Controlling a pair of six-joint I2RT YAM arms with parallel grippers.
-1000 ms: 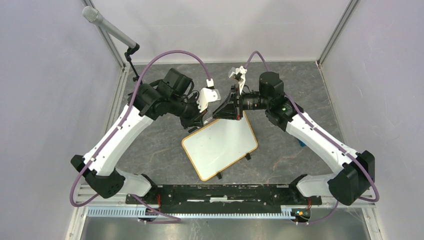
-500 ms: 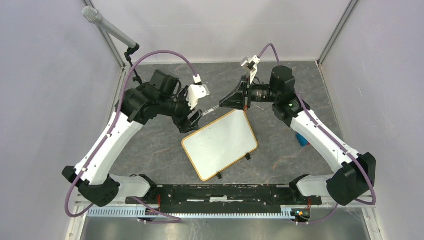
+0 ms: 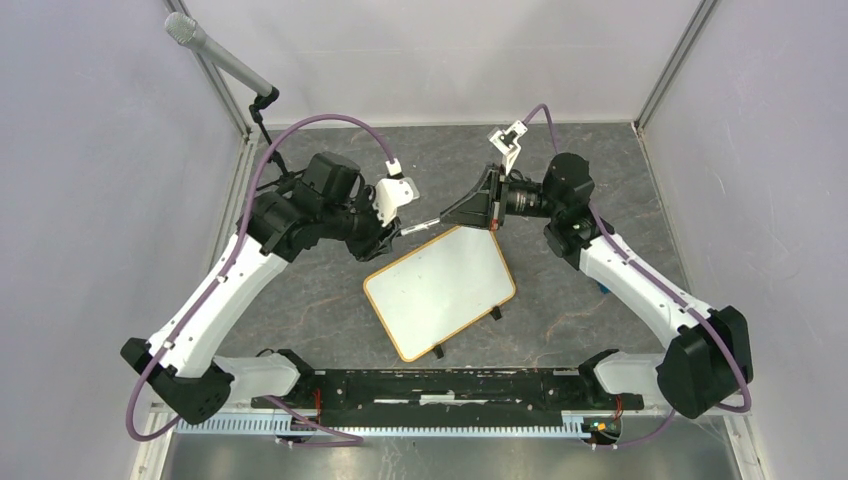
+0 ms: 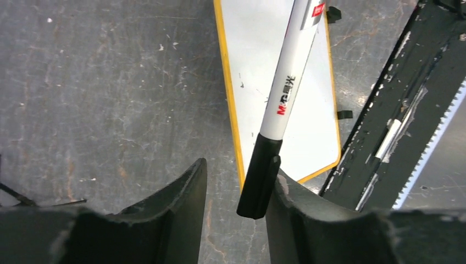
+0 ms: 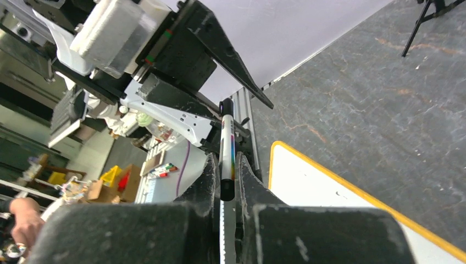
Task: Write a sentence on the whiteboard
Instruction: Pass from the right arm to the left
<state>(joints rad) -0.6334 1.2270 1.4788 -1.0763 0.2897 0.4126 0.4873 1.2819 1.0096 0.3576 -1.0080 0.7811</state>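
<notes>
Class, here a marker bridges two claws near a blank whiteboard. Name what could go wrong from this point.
1. The left claw is open and the marker's black cap touches only one finger; closing off-centre could knock the marker askew or miss the cap.
2. The right claw pinches the thin barrel; a cap pull might slide it out.
3. The whiteboard lies skewed, apparently unfixed, on the table, so pen pressure may shift it.

Left tool (image 4: 237,171) parted, right tool (image 5: 227,165) clamped
</notes>
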